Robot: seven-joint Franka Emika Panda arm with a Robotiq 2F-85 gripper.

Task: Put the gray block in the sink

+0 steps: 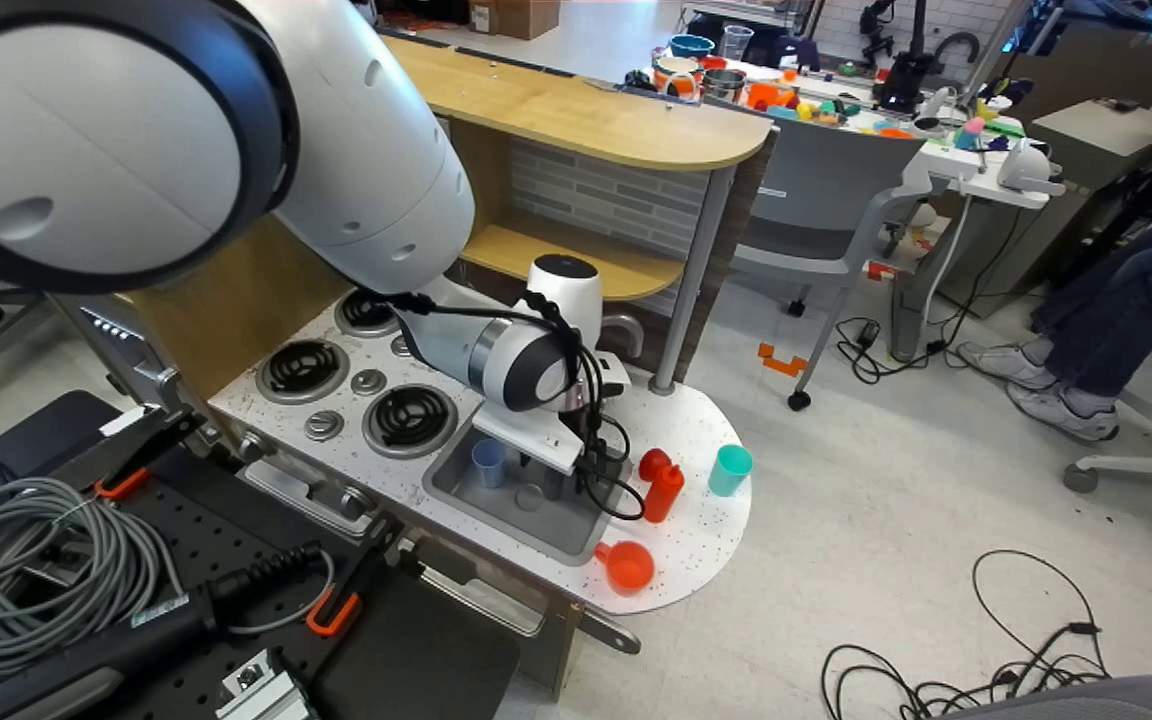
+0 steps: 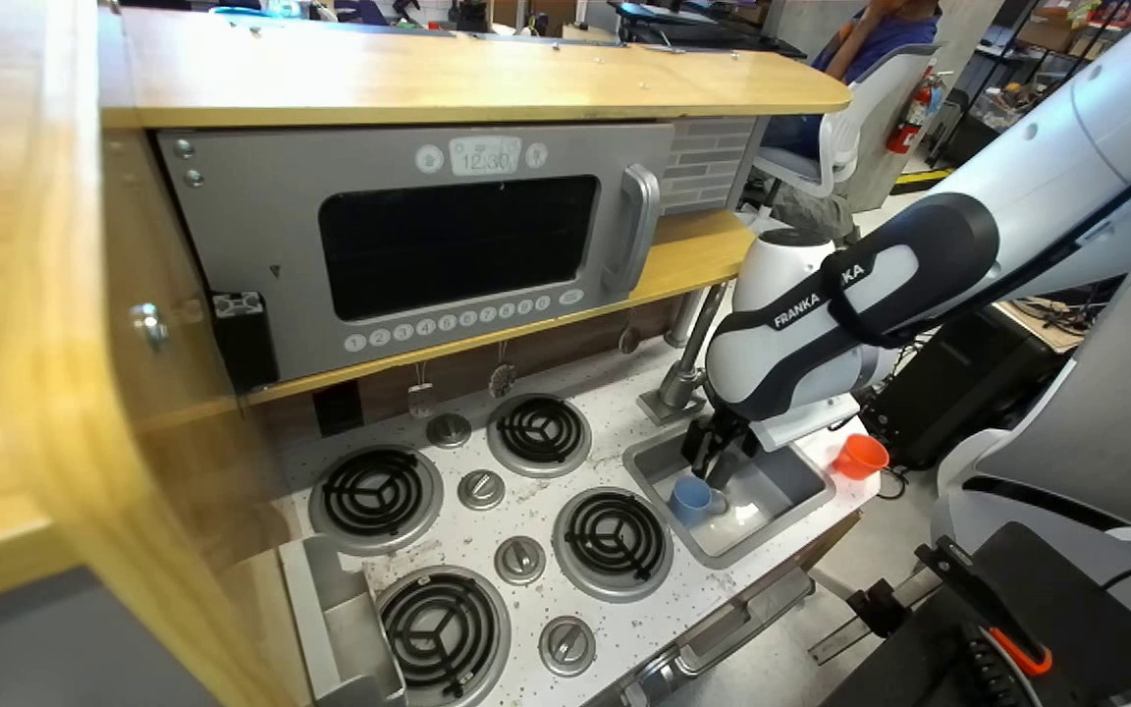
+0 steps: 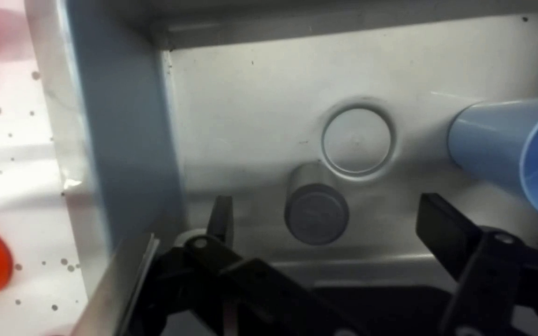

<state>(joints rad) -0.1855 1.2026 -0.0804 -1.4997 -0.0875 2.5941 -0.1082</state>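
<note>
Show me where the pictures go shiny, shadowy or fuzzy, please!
In the wrist view, shadow darkens the floor of the sink around the gray block; in an exterior view, a white glint shines in the sink near the blue cup, and the closest wooden edge looks fuzzy.

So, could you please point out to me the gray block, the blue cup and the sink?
Gray block point(image 3: 317, 214): wrist view; on its round end, which faces the camera.
Blue cup point(image 3: 493, 139): wrist view; on its outer side wall.
Sink point(image 2: 744, 516): in an exterior view; on a bare part of its floor.
</note>
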